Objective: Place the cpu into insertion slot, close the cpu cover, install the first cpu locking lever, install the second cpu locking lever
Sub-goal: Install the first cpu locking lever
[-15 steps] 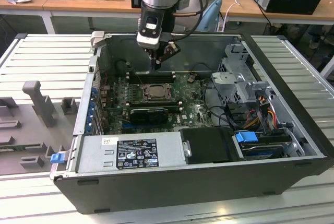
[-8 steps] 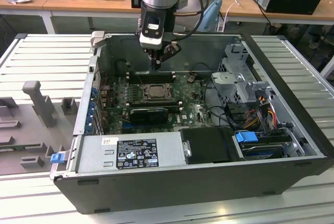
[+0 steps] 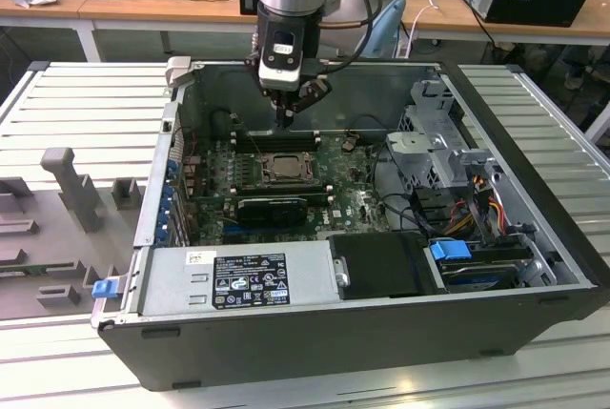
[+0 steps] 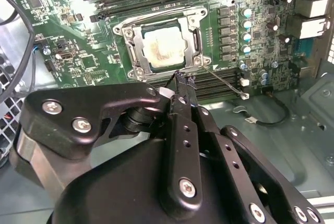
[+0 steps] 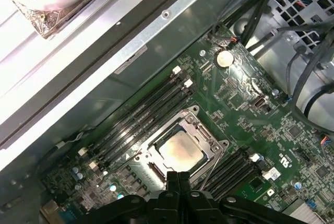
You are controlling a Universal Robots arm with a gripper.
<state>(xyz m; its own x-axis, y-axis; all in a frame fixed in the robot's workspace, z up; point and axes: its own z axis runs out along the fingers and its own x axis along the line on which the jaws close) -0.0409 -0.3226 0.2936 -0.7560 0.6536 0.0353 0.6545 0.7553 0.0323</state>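
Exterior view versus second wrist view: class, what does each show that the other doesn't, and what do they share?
Exterior view adds the open case, its labelled power supply and the ribbed table. Second wrist view adds the stain on top of the cpu and a thin lever angled away from it. Both share the cpu cover and the claw close to the cpu.
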